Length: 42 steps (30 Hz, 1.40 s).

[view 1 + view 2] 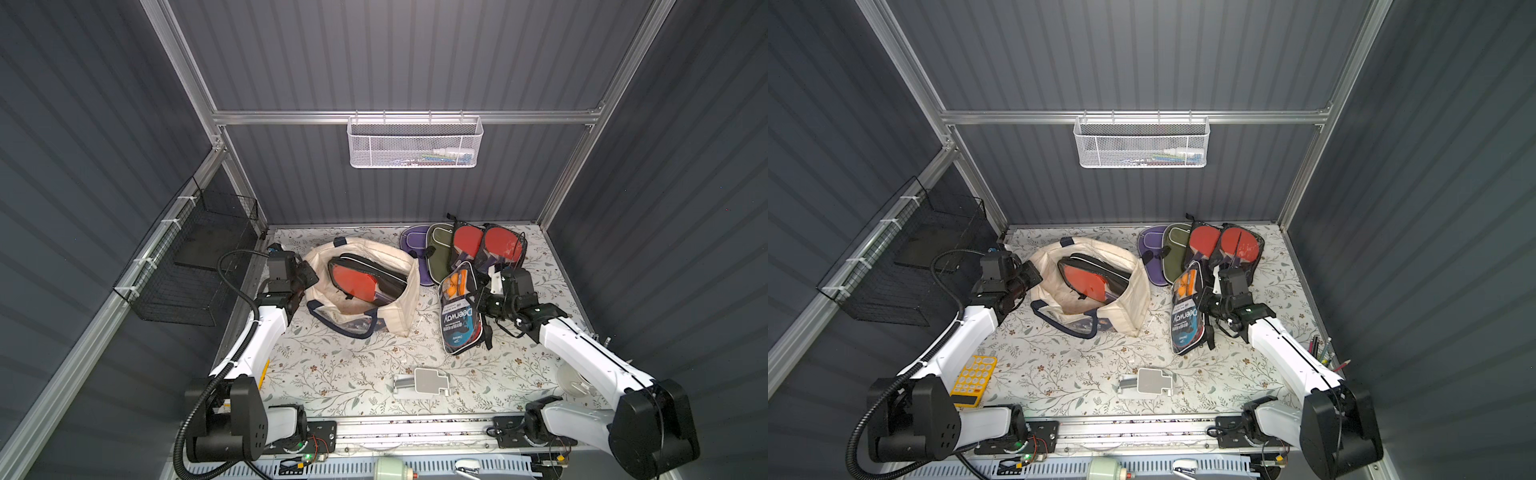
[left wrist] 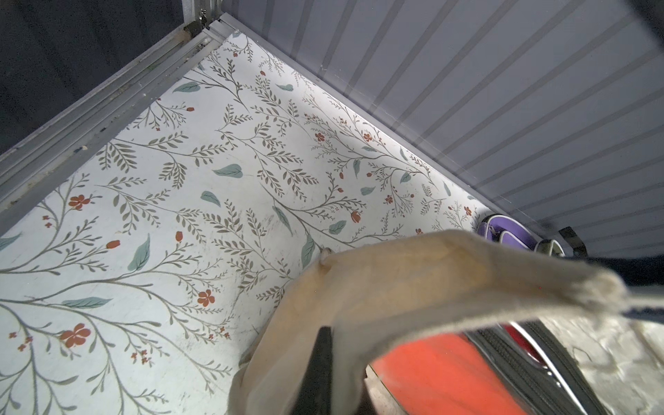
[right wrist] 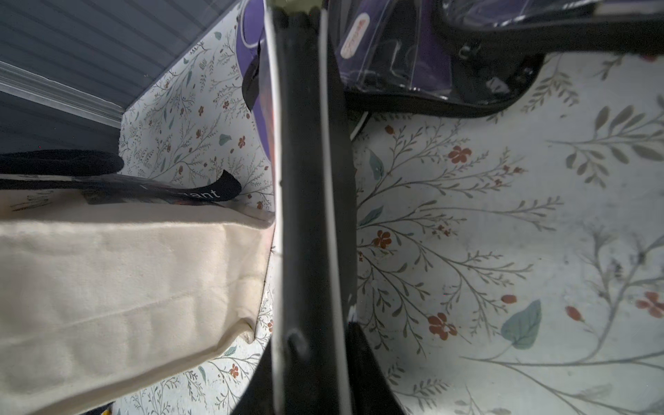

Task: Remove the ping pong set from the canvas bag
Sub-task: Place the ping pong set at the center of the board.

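Note:
The cream canvas bag [image 1: 399, 291] [image 1: 1136, 297] lies open on the floral table, left of centre. A ping pong set [image 1: 365, 278] [image 1: 1092, 278] in a black zip case with a red paddle rests inside it. My left gripper [image 1: 309, 276] [image 1: 1034, 276] is shut on the bag's left rim. In the left wrist view the cream rim [image 2: 395, 284] folds over one black finger [image 2: 319, 366], above the red paddle [image 2: 442, 373]. Another ping pong set [image 1: 459, 316] [image 1: 1187, 320], clear-fronted with orange balls, stands on edge right of the bag. My right gripper [image 1: 482, 297] [image 3: 312, 345] is shut on its black edge [image 3: 305, 179].
Several more paddle cases [image 1: 469, 245] are piled at the back right, close behind the right gripper. A white bracket [image 1: 424, 380] lies near the front edge and a yellow calculator [image 1: 974, 380] at the front left. A black wire basket [image 1: 195, 257] hangs on the left wall.

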{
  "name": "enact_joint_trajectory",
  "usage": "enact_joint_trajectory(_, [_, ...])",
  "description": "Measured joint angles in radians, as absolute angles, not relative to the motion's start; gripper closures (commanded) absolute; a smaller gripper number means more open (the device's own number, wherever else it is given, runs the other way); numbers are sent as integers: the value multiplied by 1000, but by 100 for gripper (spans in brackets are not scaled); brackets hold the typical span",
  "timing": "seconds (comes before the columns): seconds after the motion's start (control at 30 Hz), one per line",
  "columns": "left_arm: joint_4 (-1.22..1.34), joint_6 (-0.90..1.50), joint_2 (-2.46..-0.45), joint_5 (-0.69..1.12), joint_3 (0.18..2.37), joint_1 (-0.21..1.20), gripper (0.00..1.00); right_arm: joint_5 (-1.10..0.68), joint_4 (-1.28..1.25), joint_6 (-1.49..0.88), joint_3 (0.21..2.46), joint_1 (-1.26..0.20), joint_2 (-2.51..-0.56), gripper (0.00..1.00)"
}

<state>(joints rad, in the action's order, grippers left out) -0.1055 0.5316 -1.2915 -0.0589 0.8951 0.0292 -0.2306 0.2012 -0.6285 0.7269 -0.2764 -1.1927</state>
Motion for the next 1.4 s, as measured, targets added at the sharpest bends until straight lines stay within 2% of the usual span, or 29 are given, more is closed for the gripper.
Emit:
enact_joint_trajectory(0.63, [-105, 532, -1296, -62, 895, 29, 100, -289, 49, -672, 662, -276, -1228, 100])
enact_joint_trajectory(1.07, [-104, 532, -1301, -62, 895, 29, 100, -282, 110, -681, 640, -284, -1155, 100])
enact_joint_trajectory(1.4, [-97, 532, -1306, -62, 895, 29, 100, -281, 38, -695, 640, -318, -1208, 100])
